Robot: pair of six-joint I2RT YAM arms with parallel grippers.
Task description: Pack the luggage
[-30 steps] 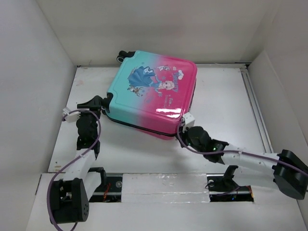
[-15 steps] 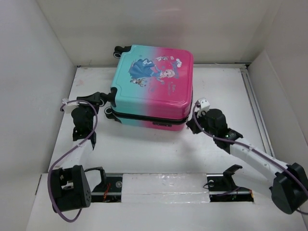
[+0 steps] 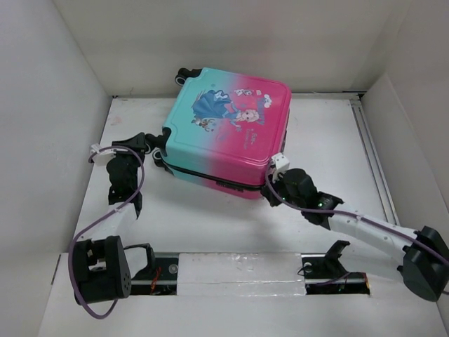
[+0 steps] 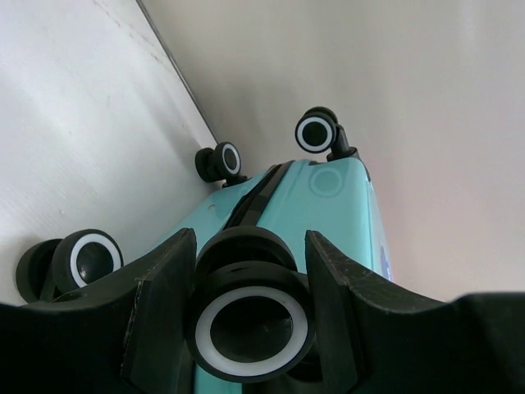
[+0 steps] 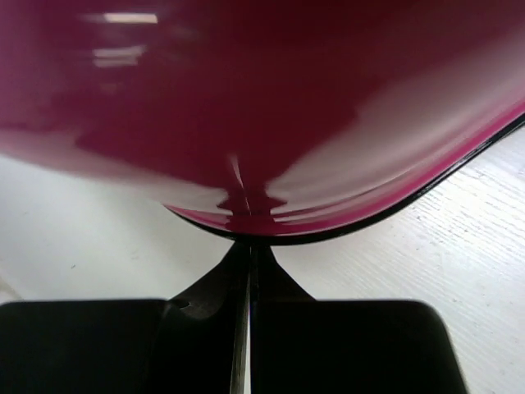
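The luggage [image 3: 228, 133] lies flat and closed on the white table, princess print up, turquoise end to the left and pink end to the right. My left gripper [image 3: 141, 140] is at its near-left corner. In the left wrist view the gripper [image 4: 250, 238] has its fingers on both sides of a black-and-white wheel [image 4: 250, 328], shut on it. My right gripper [image 3: 270, 188] is shut at the near pink corner. In the right wrist view its tips [image 5: 250, 245] touch the black trim under the pink shell [image 5: 246, 123]. Nothing shows between them.
White enclosure walls stand at the left, back and right. A metal rail [image 3: 368, 147] runs along the table's right side. A white bar [image 3: 238, 270] spans the front edge. Other wheels [image 4: 318, 131] of the case show near the back-left wall.
The luggage has swung over the last second, its pink corner now back toward the front. My right gripper moved down-left to that corner. The left gripper stayed at the wheel.
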